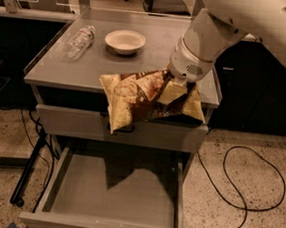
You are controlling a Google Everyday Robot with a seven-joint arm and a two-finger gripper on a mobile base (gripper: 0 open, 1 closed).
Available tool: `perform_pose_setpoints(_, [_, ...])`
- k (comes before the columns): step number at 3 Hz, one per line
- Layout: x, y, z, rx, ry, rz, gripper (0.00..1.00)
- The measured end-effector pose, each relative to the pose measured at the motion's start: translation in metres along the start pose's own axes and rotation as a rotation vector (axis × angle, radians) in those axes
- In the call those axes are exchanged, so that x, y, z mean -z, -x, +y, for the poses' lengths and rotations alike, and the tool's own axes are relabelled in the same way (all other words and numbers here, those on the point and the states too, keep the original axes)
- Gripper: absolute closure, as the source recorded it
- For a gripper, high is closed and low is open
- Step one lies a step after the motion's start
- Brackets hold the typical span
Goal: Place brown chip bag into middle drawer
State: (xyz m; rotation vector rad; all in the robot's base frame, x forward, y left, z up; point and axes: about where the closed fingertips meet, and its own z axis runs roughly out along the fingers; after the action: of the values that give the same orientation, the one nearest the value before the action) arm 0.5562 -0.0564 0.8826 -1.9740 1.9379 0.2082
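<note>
While our gripper [177,82] pinches the brown chip bag [139,99] near its upper edge, we hold it in the air at the cabinet top's [62,70] front edge, above the pulled-out middle drawer [83,193]; a white bowl [125,39] and a bottle [80,41] sit behind.

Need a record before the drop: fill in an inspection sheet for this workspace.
Surface: grey metal cabinet top, carrying only the clutter.
Job's things: crinkly brown chip bag aloft at the cabinet's front edge; wide grey middle drawer pulled open below.
Clutter: white bowl and a clear plastic bottle lying on its side, both on the top.
Grippers: the hand holds the bag's upper right part.
Cables: black cable looped on the floor, right.
Surroundings: speckled floor.
</note>
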Motion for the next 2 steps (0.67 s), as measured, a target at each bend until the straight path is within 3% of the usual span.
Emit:
perform_pose_setpoints(1, [-0.006, -0.001, 0.007, -0.01, 0.014, 0.012, 1.0])
perform_pose_setpoints(2, [-0.053, -0.006, 0.046, -0.083, 0.102, -0.032, 1.0])
